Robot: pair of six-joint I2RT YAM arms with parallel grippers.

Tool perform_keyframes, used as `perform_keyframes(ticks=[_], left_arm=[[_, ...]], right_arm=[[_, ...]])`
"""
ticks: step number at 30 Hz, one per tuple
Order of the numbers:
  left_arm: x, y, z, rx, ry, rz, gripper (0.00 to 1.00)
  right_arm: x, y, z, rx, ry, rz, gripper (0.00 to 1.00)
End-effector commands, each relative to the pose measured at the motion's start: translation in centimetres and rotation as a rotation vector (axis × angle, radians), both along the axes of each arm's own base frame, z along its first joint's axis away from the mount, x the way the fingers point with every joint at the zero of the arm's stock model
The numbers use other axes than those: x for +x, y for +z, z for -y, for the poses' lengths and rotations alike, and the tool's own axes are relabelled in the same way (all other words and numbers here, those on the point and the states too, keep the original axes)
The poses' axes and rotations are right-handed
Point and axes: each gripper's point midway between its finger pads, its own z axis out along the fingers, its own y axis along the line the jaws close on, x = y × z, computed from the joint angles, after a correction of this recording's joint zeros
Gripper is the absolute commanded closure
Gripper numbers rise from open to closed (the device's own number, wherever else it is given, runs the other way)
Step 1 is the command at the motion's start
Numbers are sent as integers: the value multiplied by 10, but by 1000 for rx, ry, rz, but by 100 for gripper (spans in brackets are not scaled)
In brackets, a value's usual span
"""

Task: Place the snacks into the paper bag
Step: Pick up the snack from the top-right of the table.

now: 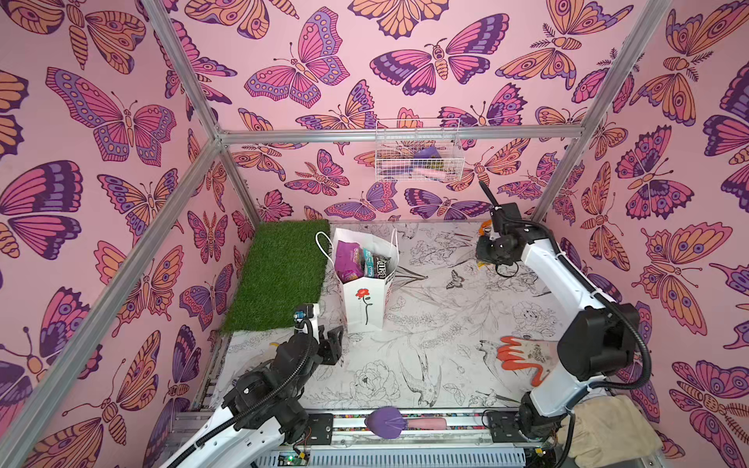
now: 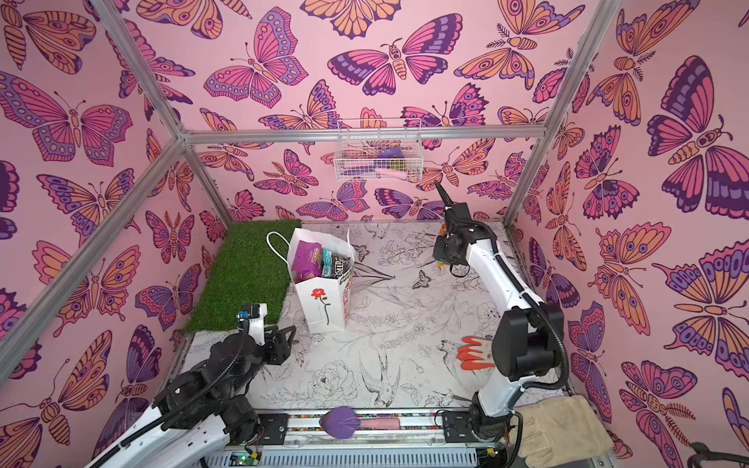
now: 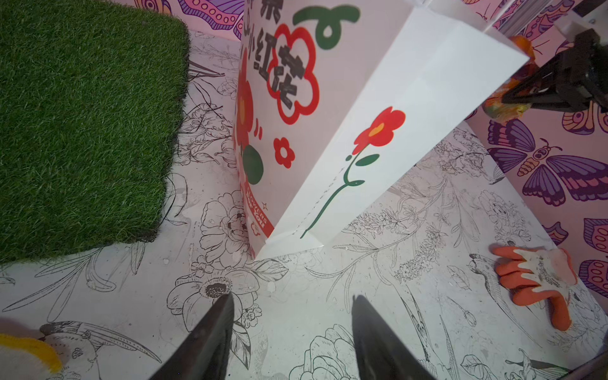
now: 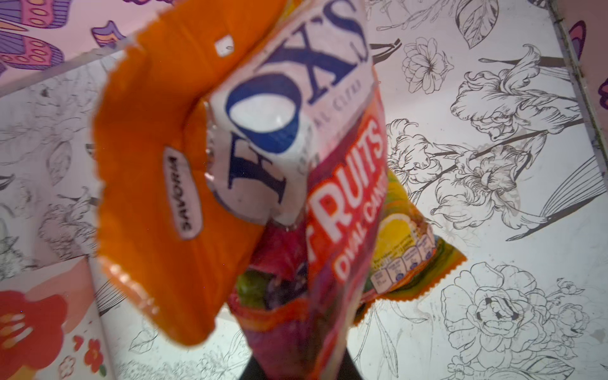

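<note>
Between the jaws of the right gripper (image 1: pixel 488 248), a FOX'S packet (image 4: pixel 296 131) is clamped, while the paper bag (image 1: pixel 364 302), with snacks (image 1: pixel 347 259) inside, is stood just ahead of the left gripper (image 3: pixel 292 299), whose jaws are parted.

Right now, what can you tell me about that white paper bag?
The paper bag is tall, white and stiff-looking, standing upright and open-topped on the flower-printed table, beside the grass mat. Its narrow front shows one red flower on a dark stem; a wider side carries red blossoms and lettering. White cord handles loop from its rim. Purple, teal and brown snacks poke from its mouth.
</note>
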Motion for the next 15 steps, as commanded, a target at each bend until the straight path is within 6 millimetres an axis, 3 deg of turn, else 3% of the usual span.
perform_keyframes(ticks=[1, 5, 15], left_arm=[[-1, 6, 2, -19, -8, 8, 41], [-1, 3, 2, -21, -4, 1, 41], [0, -2, 3, -13, 0, -10, 41]], right_arm=[[-3, 34, -15, 75, 28, 106, 84], [-14, 63, -25, 108, 63, 175, 83], [-34, 102, -43, 174, 132, 264, 83]])
